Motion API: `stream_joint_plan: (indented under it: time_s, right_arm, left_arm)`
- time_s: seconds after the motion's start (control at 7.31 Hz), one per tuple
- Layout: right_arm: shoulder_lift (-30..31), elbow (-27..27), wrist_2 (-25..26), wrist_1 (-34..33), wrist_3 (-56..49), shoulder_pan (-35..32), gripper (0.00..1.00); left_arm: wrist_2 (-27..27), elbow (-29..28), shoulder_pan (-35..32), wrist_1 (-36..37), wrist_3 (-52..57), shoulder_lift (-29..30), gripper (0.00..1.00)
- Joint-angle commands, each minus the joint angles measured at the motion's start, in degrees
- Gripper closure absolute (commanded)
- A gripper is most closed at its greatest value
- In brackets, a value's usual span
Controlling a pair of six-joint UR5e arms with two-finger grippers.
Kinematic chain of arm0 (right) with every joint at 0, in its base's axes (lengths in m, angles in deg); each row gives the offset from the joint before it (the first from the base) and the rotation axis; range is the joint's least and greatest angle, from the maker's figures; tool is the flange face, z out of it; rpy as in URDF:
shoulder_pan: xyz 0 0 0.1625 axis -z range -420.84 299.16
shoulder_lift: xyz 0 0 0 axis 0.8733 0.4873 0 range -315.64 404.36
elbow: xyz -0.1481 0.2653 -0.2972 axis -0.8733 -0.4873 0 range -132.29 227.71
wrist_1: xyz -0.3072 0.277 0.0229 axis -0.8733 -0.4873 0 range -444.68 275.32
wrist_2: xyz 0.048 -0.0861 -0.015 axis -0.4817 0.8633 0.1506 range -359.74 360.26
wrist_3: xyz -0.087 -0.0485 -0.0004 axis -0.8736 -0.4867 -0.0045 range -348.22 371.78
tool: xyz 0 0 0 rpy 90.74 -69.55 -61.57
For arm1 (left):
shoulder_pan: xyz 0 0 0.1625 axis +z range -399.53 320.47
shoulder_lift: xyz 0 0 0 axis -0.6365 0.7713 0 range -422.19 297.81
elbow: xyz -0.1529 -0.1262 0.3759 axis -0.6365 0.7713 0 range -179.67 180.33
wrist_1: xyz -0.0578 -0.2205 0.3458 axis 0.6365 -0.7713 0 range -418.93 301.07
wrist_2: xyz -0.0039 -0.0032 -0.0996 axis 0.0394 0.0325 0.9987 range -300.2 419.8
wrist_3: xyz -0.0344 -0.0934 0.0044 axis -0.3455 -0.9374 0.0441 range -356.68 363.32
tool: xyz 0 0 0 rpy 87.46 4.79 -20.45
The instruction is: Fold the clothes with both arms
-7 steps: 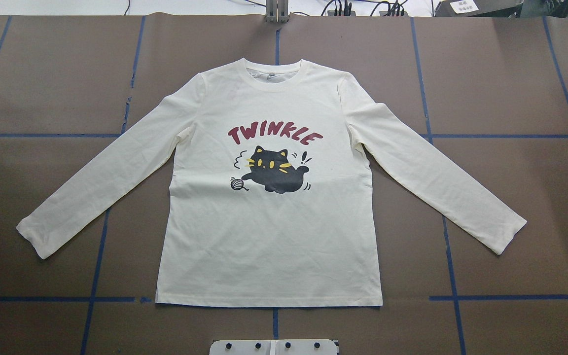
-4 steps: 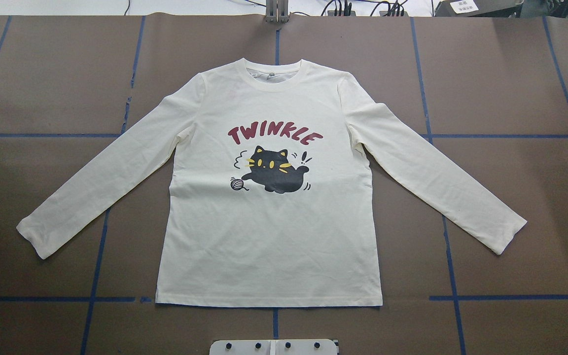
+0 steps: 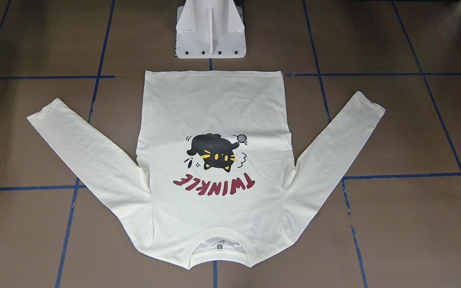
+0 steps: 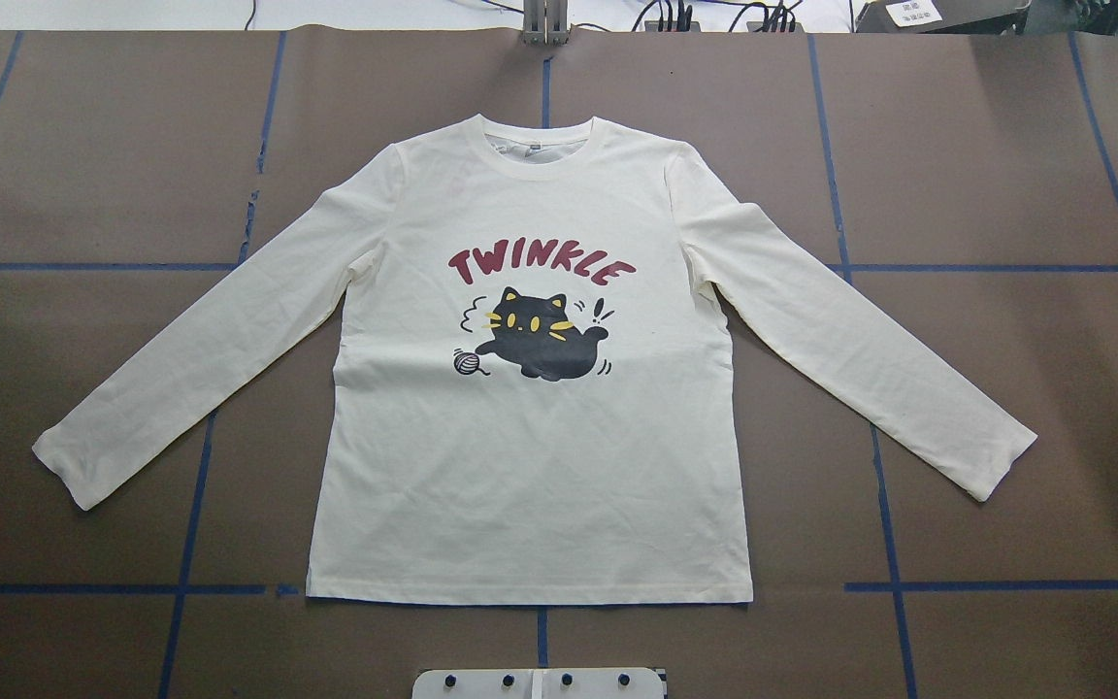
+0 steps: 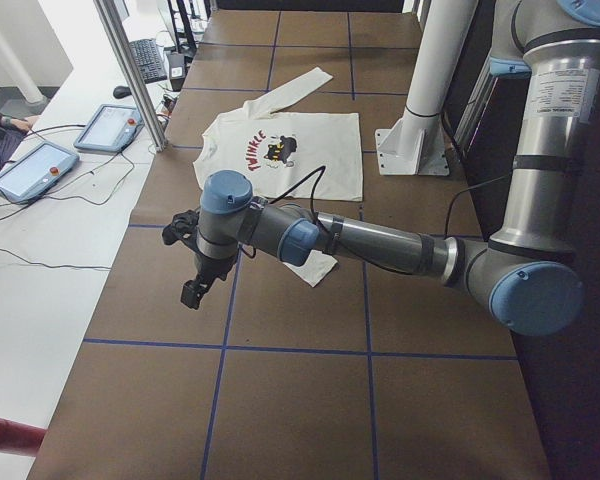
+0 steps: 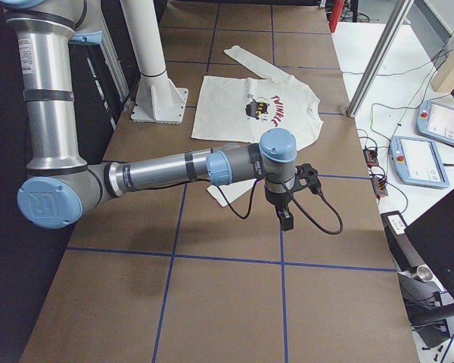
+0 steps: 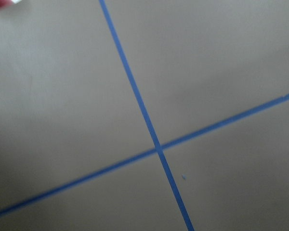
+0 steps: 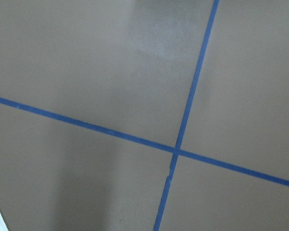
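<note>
Plainly the T-shirt [image 4: 530, 466] is light, limp cloth that will likely sag and crease wherever unsupported, so pinch it at the edges: a cuff, a shoulder, a hem corner. It lies flat, print up, mid-tabletop [image 4: 1005, 146]. Its long axis runs from hem, nearest the robot, to collar [image 4: 544, 148], pointing away. Left tool [image 5: 190, 290] and right tool [image 6: 286, 219] hang well clear of it — how far either is open I cannot tell.

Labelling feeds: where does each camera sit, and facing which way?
Front-facing: across the brown table, facing the white pedestal base.
Overhead: behind robot, looking down; base edge.
Exterior left: table end; grey left arm near.
Exterior right: opposite end; grey right arm near.
Left wrist: down at blue tape; no body.
Right wrist: same.
Exteriors share the cream cat-print T-shirt.
</note>
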Motion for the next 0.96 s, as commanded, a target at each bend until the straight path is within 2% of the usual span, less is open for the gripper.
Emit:
stream_joint_plan:
  time_s: [0.0,0.14,0.27,0.41,0.55,0.68,0.82]
  right_arm:
    - [1.96,1.13,-8.51,4.01,0.53,0.06,0.00]
    - [3.64,2.28,-10.98,9.70,11.32,1.54,0.00]
    - [4.17,3.08,-9.35,18.98,26.05,6.69,0.00]
    - [6.88,3.17,-1.33,31.34,41.08,14.22,0.02]
    - [9.08,3.00,6.06,38.94,52.71,23.00,0.08]
    - [12.23,3.08,10.13,43.98,59.01,28.83,0.17]
    - [15.14,3.26,12.18,45.68,61.59,33.06,0.23]
  left_arm:
    - [-0.46,-2.82,0.02,-10.63,-7.37,0.45,0.00]
    - [-0.37,-2.73,0.02,-10.63,-8.64,0.45,0.00]
    - [-0.37,-2.56,0.02,-10.63,-8.65,0.36,0.00]
    - [-0.37,-2.64,0.02,-10.63,-8.74,0.54,0.00]
    - [-0.37,-2.56,0.11,-10.63,-8.74,0.63,0.00]
    - [-0.37,-2.56,0.03,-10.63,-8.74,0.63,0.00]
    - [-0.37,-2.56,0.02,-10.63,-8.74,0.63,0.00]
